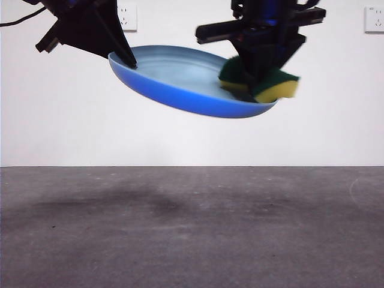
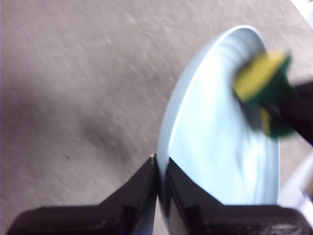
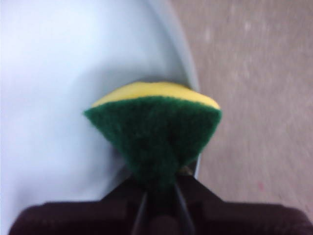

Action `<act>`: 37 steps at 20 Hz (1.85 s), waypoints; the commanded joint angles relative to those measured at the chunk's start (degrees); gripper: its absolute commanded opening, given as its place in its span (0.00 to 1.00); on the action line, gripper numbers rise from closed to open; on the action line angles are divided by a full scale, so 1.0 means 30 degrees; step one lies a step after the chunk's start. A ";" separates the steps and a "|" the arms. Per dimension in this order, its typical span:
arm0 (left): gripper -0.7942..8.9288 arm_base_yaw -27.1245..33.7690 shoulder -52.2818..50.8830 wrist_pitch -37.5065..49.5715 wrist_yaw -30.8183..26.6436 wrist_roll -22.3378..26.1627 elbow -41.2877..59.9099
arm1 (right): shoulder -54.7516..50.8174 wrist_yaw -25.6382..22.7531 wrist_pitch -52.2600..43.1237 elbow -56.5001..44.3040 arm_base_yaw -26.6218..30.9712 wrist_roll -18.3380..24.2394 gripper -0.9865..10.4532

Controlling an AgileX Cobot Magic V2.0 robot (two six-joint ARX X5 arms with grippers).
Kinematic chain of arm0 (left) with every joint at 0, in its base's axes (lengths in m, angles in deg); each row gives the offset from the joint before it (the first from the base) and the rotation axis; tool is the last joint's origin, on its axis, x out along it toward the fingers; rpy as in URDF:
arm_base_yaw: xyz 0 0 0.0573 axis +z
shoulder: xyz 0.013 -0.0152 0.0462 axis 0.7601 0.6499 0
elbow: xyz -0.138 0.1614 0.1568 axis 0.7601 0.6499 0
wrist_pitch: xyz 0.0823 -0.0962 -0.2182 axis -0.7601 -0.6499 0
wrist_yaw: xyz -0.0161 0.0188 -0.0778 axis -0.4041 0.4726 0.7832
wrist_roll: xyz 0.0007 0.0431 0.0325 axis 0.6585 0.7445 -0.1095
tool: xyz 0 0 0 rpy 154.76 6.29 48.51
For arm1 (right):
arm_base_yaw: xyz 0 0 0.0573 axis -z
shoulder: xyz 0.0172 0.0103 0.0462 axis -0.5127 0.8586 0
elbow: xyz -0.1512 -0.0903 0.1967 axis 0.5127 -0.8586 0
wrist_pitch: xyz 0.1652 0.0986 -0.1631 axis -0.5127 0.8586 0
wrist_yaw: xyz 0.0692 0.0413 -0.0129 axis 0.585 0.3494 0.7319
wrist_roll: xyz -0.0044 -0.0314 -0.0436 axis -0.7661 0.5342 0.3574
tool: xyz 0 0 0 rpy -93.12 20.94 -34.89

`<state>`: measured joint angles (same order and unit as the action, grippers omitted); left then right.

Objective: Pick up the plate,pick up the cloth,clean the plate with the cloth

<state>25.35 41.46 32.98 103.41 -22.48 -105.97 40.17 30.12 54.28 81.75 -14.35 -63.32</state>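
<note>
Plate (image 1: 180, 84) hangs tilted above the table (image 1: 192, 228) in front view; wrist views show left pincer (image 2: 159, 169) clamping its rim, right pincer (image 3: 159, 191) squeezing the cloth (image 3: 154, 132).

The desk (image 1: 192, 228) is a flat grey surface with a mottled, slightly speckled finish, running across the whole width of the front view and ending at a straight back edge where it meets a white wall (image 1: 192, 138). No object rests on it in any view. Darker, soft-edged patches lie on the desk left of centre and near the middle, and a faint pale curved mark shows near its right edge. From the left wrist view the desk (image 2: 73, 98) shows the same grey grain with one small dark speck. The right wrist view shows a blurred grey strip of desk (image 3: 254, 98).
</note>
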 commanded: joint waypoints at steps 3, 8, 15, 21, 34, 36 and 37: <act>0.07 -0.0080 -0.0058 0.0313 0.3045 0.0408 0.0015 | 0.0197 0.5209 -0.4532 -0.0204 0.0226 -0.0182 0.07; 0.07 0.0335 -0.0058 0.1909 0.3271 0.0029 0.0015 | 0.0204 1.1876 -0.3752 -0.0204 0.0131 -0.0175 0.07; 0.07 0.1078 -0.0058 0.2674 0.3191 -0.0780 0.0015 | 0.0197 1.0127 0.2419 -0.0204 0.0124 0.0612 0.07; 0.07 0.1042 -0.0058 0.0729 0.3249 0.0007 0.0015 | 0.0197 -0.1056 0.1931 -0.0204 0.0270 0.0022 0.07; 0.07 0.0787 -0.0058 -0.0240 0.1690 0.1581 0.0015 | 0.0197 0.8976 -0.5982 -0.0204 0.0430 0.0044 0.07; 0.07 0.0787 -0.0044 -0.0284 -0.1872 0.2295 0.0015 | -0.0102 0.8954 -0.4881 -0.0204 0.0437 0.0044 0.07; 0.07 0.0787 0.0087 -0.0262 -0.3643 0.2543 0.0015 | -0.0372 0.8954 -0.4473 -0.0204 0.0430 0.0044 0.07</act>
<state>27.64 41.70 31.56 95.50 -16.54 -105.67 39.47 56.92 41.32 81.72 -13.06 -62.71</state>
